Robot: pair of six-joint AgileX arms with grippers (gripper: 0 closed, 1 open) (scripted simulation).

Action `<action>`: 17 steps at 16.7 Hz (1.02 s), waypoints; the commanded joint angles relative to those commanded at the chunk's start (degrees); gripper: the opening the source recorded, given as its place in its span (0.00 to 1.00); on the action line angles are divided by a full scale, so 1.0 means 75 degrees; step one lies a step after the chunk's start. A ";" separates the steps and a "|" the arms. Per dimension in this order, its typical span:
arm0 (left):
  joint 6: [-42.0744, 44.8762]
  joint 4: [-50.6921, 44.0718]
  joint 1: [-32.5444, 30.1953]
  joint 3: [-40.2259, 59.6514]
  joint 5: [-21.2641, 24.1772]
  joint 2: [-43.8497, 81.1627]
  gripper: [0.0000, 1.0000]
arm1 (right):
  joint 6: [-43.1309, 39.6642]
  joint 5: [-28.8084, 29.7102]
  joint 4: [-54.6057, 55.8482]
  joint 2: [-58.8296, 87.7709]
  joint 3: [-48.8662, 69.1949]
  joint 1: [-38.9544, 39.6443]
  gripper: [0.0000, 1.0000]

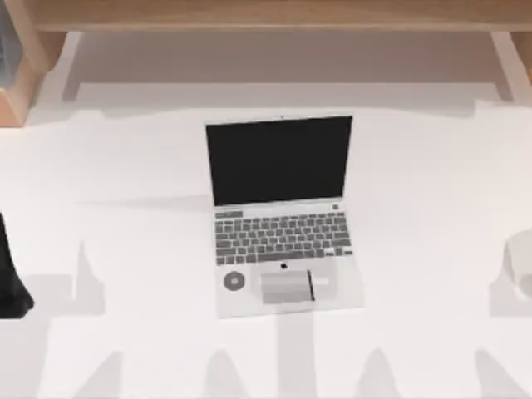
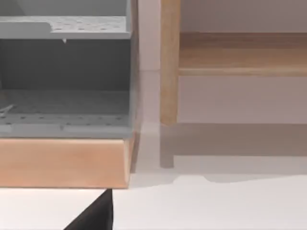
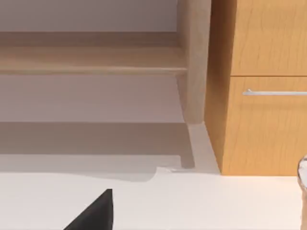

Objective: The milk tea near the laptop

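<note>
Grey perforated shelf unit (image 2: 64,81) on a wood base (image 2: 62,163), w/ a wood post (image 2: 169,62) beside it, white tabletop (image 2: 206,206) below, dark gripper (image 2: 96,215) tip at bottom edge.

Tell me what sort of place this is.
Probably a rendered office or study desk: an open laptop sits mid-table, a cup of milk tea stands at the right edge, and a wooden shelf and drawer cabinet line the back.

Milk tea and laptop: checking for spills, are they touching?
Apart. The top view shows bare table between the laptop and the milk tea at the right edge.
</note>
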 joint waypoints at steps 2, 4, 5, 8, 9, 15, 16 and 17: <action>0.0000 0.0000 0.0000 0.0000 0.0000 0.0000 1.00 | -0.0005 -0.0014 0.0011 0.0016 0.0001 -0.0015 1.00; 0.0000 0.0000 0.0000 0.0000 0.0000 0.0000 1.00 | -0.0094 -0.0253 0.0202 0.0275 0.0023 -0.0269 1.00; 0.0000 0.0000 0.0000 0.0000 0.0000 0.0000 1.00 | -0.0175 -0.0470 0.0375 0.0531 0.0042 -0.0504 1.00; 0.0000 0.0000 0.0000 0.0000 0.0000 0.0000 1.00 | -0.0515 -0.1383 0.1103 0.1777 0.0125 -0.1501 1.00; 0.0000 0.0000 0.0000 0.0000 0.0000 0.0000 1.00 | -0.0650 -0.1744 0.1392 0.2332 0.0158 -0.1898 1.00; 0.0000 0.0000 0.0000 0.0000 0.0000 0.0000 1.00 | -0.1464 -0.3927 0.3133 0.5732 0.0355 -0.4277 1.00; 0.0000 0.0000 0.0000 0.0000 0.0000 0.0000 1.00 | -0.1578 -0.4234 0.3378 0.6172 0.0383 -0.4612 1.00; 0.0000 0.0000 0.0000 0.0000 0.0000 0.0000 1.00 | -0.1679 -0.4505 0.3594 0.6555 0.0407 -0.4907 1.00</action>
